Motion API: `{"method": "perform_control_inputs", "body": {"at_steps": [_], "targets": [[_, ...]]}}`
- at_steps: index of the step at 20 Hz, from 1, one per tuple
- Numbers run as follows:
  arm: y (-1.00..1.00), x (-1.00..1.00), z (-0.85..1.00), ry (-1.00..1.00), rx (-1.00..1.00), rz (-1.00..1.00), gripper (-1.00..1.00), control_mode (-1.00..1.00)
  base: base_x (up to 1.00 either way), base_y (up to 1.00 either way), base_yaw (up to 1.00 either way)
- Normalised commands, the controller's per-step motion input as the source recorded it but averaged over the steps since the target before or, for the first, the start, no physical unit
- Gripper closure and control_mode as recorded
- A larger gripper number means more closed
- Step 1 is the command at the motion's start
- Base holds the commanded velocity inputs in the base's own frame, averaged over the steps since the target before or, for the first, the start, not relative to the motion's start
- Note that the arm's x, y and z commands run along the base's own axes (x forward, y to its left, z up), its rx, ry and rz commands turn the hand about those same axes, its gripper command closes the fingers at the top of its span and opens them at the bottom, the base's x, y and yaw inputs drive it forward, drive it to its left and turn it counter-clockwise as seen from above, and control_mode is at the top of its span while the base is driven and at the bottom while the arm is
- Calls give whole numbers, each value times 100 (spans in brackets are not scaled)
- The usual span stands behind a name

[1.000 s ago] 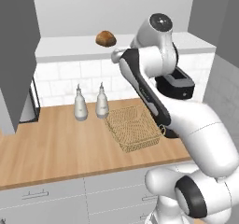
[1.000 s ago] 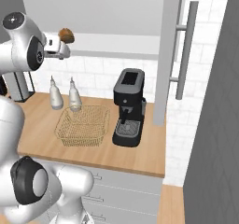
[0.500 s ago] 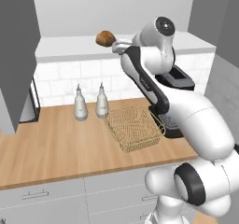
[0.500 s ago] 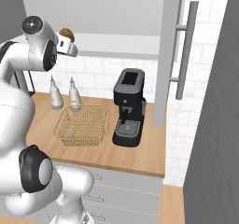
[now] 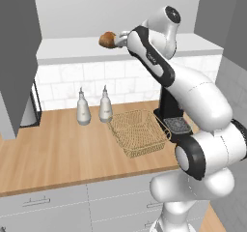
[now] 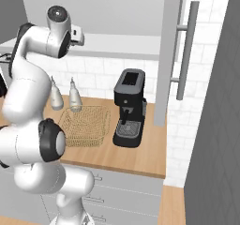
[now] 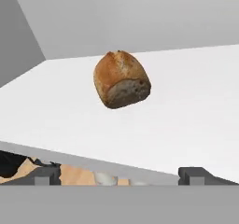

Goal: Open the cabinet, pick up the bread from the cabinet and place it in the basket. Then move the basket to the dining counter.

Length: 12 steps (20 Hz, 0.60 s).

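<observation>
Bread [image 7: 121,80] on cabinet [image 7: 186,106] shelf; basket [image 5: 137,132] apparently empty.

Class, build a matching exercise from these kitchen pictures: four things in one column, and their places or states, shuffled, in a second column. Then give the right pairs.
Things:
1. bread
2. basket
3. coffee machine
4. gripper

Places or states:
A. on the wood counter, beside the two bottles
B. open, short of the loaf
C. on the pale cabinet shelf
D. dark, between the wicker weave and the open door

Pairs: 1-C, 2-A, 3-D, 4-B
</observation>
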Motion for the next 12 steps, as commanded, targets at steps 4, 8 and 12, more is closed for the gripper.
{"method": "perform_control_inputs", "body": {"at_steps": [4, 8, 12], "targets": [[19, 49, 13, 0, -12, 1, -100, -100, 0, 0, 0], [22, 39, 26, 2, -16, 0, -100, -100, 0, 0, 0], [53, 44, 5, 0, -8, 4, -100, -100, 0, 0, 0]]}}
